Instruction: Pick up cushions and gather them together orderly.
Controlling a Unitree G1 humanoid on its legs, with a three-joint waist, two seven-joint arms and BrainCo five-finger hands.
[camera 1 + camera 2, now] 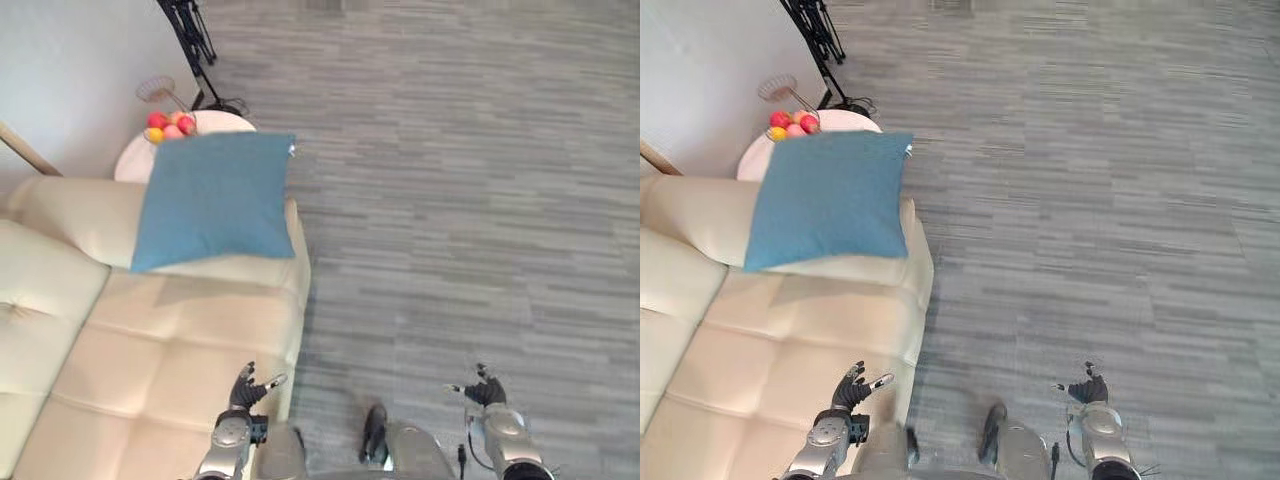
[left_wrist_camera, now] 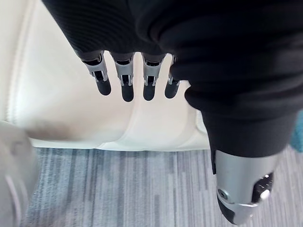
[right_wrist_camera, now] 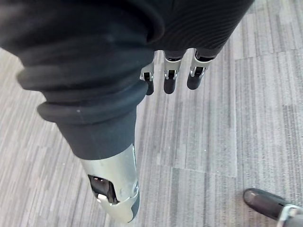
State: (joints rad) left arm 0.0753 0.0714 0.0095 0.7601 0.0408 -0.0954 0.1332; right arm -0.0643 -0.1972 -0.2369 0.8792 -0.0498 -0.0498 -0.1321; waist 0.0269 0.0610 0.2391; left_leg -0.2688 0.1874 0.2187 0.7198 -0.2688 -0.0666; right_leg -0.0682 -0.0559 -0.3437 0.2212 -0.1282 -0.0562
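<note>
We are holding our left hand [image 1: 244,392] over the edge of the cream sofa [image 1: 170,340] and our right hand [image 1: 487,392] over the grey floor [image 1: 460,200], fingers loosely extended and grasping nothing, while the blue cushion [image 1: 215,200] is lying on the sofa's far arm.

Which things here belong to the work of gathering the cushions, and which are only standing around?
For the job:
- blue cushion, resting on the cream sofa
- left hand and right hand, both open and empty

Only standing around:
- round white side table
- fruit on it
- black stand on the floor
</note>
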